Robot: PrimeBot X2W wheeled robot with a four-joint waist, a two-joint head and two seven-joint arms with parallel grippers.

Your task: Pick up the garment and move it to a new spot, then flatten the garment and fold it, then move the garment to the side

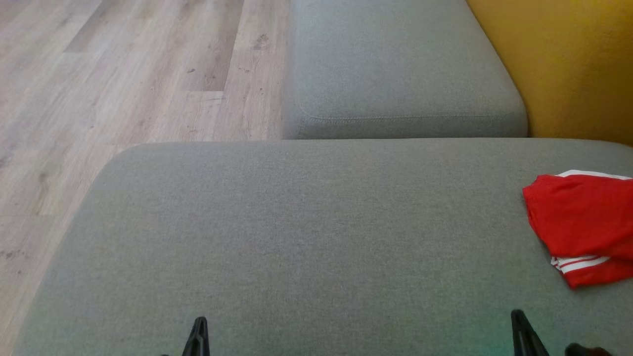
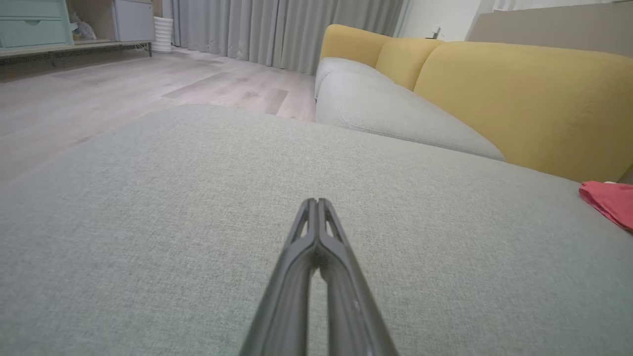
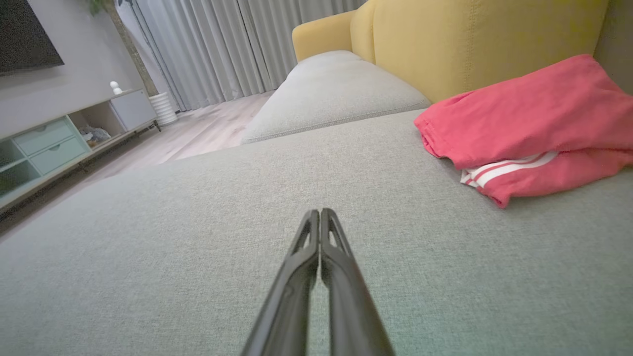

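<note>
Left tool (image 2: 316,200) sits low at the near edge of the big grey cushion (image 1: 316,222), and its two dark fingers are pressed tip to tip. It's clenched on nothing, just hovering over bare fabric. Moving right across that cushion, the middle stretch is plain grey weave, flat and smooth. Beyond the cushion's far edge a second grey cushion (image 1: 395,64) butts up against it, with a stitched seam along its rim. Further right, back at the cushion's near edge, comes the right tool (image 3: 320,211), and it's the same story: fingers closed flat together, gripping nothing, clear of the cloth. And there's the garment (image 3: 524,113)! It's red with white stripes, lying in a folded bundle on the cushion's right end, with one striped hem peeking out from under the top layer. It rests ahead and to the right of the right tool, apart from it and well apart from the left one. Behind the cushion's right end rises the yellow backrest (image 1: 568,59), with the garment lying close in front of it.
</note>
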